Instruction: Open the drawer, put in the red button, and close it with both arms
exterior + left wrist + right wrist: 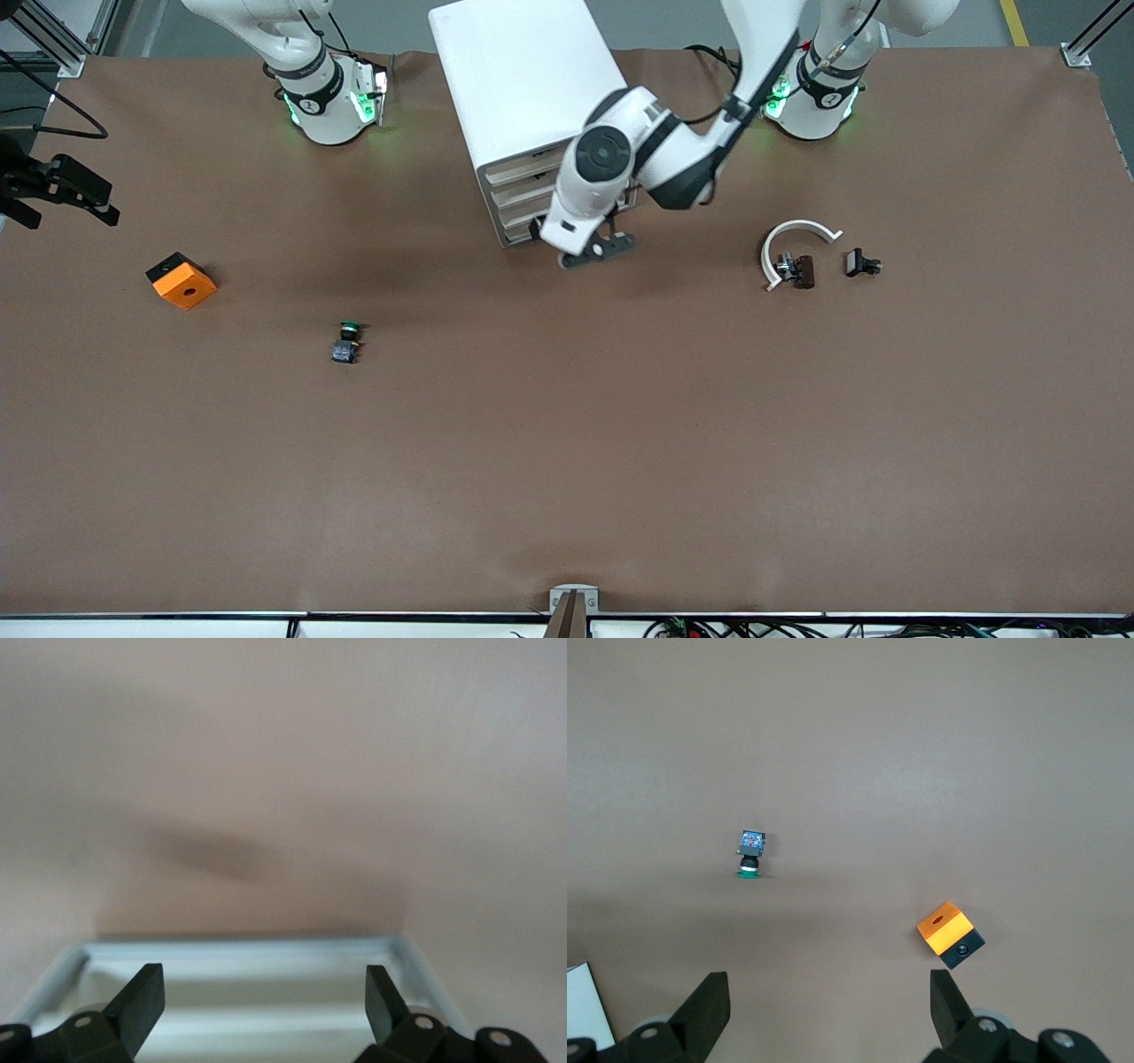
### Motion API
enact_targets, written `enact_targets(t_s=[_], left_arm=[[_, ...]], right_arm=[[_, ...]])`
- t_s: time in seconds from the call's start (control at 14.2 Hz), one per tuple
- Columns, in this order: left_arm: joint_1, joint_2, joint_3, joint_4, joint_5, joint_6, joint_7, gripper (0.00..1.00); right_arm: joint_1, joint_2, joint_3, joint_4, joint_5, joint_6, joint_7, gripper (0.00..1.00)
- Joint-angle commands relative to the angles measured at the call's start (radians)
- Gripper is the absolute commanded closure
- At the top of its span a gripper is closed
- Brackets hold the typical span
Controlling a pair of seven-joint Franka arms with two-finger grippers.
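Obs., from the room:

- Left end effector (pixel 595 251) hangs at the front of the white cabinet (pixel 523 80), jaws spread wide and gripping nothing. In the left wrist view, the left end effector (pixel 266 1001) is right at the cabinet's front, whose pale rim frames the drawer. Judged shut. No part of the tray shows.
- Red button (pixel 800 271): I take it to be the small dark-red piece lying on the bench inside the curve of a white C-shaped part (pixel 791 232), toward the left arm's end. It lies on its side, long axis roughly along the bench's length. It is too small to make out which end the cap faces.
- Key relation: the button lies well apart from the drawer, toward the left arm's base, so the left arm is the nearer one.
- Right end effector (pixel 62 188) waits at the right arm's end of the bench, jaws wide and empty. The right wrist view, with the right end effector (pixel 831 1010) in frame, shows the green button (pixel 750 853) and an orange block (pixel 950 935).
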Motion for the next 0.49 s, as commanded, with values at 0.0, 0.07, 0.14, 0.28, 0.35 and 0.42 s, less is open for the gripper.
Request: enact_targets(t_s=[0.0,0.07,0.14,0.28,0.35,0.42], left_arm=[[0.115,-0.019,-0.012,0.043,0.065,-0.011,0.002,0.0],[0.152,-0.024,-0.01,0.054,0.087,-0.011,0.005,0.0],[0.185,-0.03,-0.012,0.057,0.123,-0.011,0.005,0.0],[0.241,-0.042,-0.012,0.06,0.202,-0.011,0.007,0.0],[0.273,-0.053,-0.012,0.069,0.226,-0.011,0.008,0.0],[0.302,-0.07,-0.013,0.072,0.234,-0.013,0.014,0.0]], right_arm=[[0.049,-0.026,-0.046,-0.022,-0.015,0.01,0.006,0.0],[0.048,-0.024,-0.046,-0.021,-0.015,0.01,0.006,0.0],[0.046,-0.024,-0.046,-0.019,-0.015,0.01,0.004,0.0],[0.043,-0.022,-0.044,-0.018,-0.015,0.008,0.004,0.0],[0.039,-0.022,-0.043,-0.018,-0.013,0.007,0.006,0.0],[0.025,-0.022,-0.038,-0.018,-0.012,0.007,0.004,0.0]])
